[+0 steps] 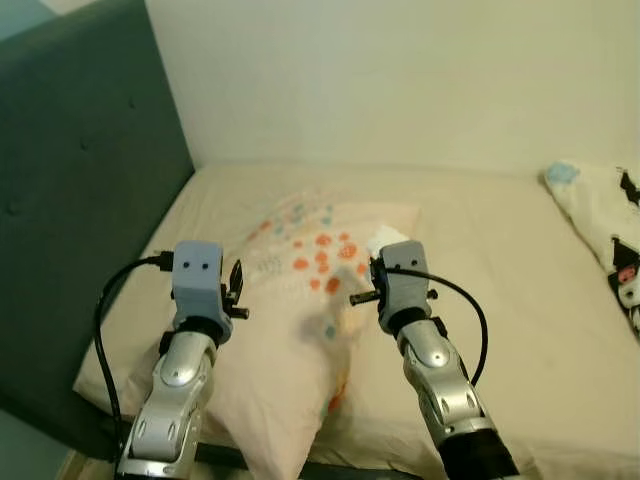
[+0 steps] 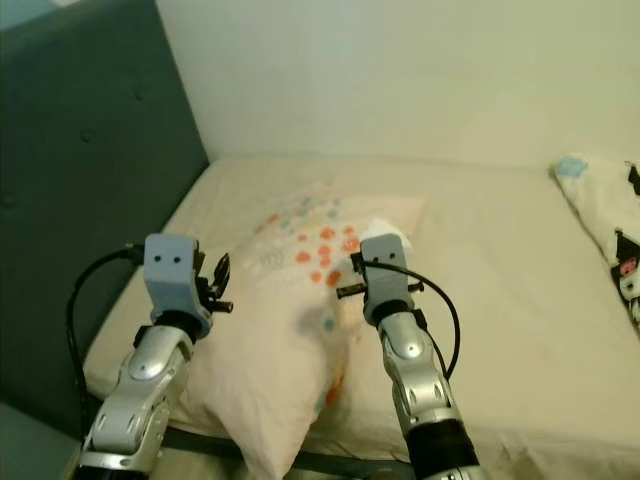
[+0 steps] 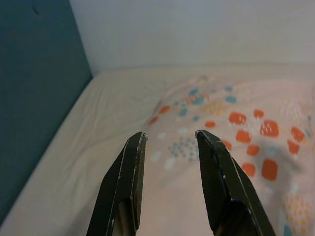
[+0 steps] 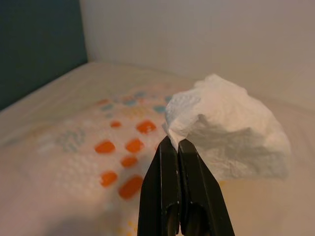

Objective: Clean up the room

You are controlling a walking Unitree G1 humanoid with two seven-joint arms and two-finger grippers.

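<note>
My right pincer [image 4: 177, 143] is clamped on a crumpled white paper tissue [image 4: 226, 132], puffy and creased. My left pincer [image 3: 170, 137] hangs open, empty, over the orange-and-blue spotted cream pillow [image 1: 300, 300].

Crumpled white tissue [image 4: 226, 132] pinched above spotted pillow [image 1: 300, 300]

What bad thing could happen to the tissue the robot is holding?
1. The right pincer is shut on only the edge of the crumpled tissue, so it might tear or slip out and land on the pillow or the bed.
2. The open left pincer hovers high over the pillow; moving lower could snag the pillowcase.
</note>
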